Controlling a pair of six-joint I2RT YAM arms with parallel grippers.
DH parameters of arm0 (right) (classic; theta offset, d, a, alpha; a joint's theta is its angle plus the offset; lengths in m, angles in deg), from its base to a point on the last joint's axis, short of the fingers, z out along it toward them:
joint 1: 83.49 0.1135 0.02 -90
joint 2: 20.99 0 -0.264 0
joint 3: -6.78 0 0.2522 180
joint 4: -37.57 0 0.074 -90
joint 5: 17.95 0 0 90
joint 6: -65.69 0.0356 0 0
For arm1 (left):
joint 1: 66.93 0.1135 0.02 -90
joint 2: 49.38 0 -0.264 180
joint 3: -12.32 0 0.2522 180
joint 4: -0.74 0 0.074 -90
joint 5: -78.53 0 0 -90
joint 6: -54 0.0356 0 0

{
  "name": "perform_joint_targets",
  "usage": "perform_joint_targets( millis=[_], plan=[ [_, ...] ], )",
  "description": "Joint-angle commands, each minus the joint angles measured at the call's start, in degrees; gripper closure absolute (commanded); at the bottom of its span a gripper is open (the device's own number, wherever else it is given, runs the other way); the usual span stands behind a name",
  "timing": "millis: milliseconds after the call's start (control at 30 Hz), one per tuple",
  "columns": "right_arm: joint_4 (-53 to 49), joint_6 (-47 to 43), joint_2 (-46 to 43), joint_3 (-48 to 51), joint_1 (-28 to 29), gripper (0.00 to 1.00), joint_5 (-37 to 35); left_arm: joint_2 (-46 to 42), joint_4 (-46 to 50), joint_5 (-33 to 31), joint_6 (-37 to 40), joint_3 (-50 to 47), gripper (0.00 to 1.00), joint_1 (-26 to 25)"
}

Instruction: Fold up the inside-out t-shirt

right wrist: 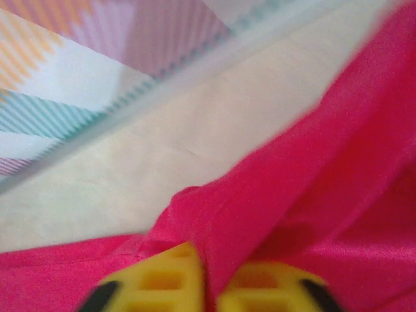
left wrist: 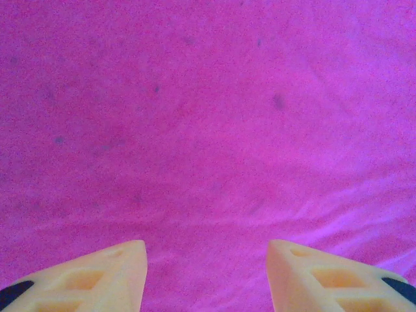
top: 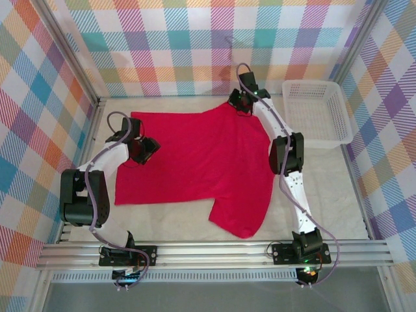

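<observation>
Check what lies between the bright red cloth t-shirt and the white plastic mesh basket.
Top view: bare beige tabletop, crossed by the right arm's white link stretched to the far edge of the red t-shirt.

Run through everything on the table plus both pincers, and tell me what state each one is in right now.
t-shirt: spread mostly flat, not yet folded, far edge bunched into a ridge.
left pincer: open over the red cloth, gripping nothing.
right pincer: shut on a fold of the t-shirt at its far edge.
basket: upright and empty, at the far right.
</observation>
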Motion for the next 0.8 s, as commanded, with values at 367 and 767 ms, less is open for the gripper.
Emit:
perform_joint_targets(
  millis=[367,767],
  plan=[
    [-0.3,-1.6,-10.6,15.73,-2.47,0.07,3.39,-1.37,3.82,0.46,1.85,1.3,0.48,-1.85],
    [9.26,1.78,-30.51,64.6,-2.81,0.0,1.11,4.74,1.44,-1.26,2.48,-1.34,0.48,-1.46]
  ],
)
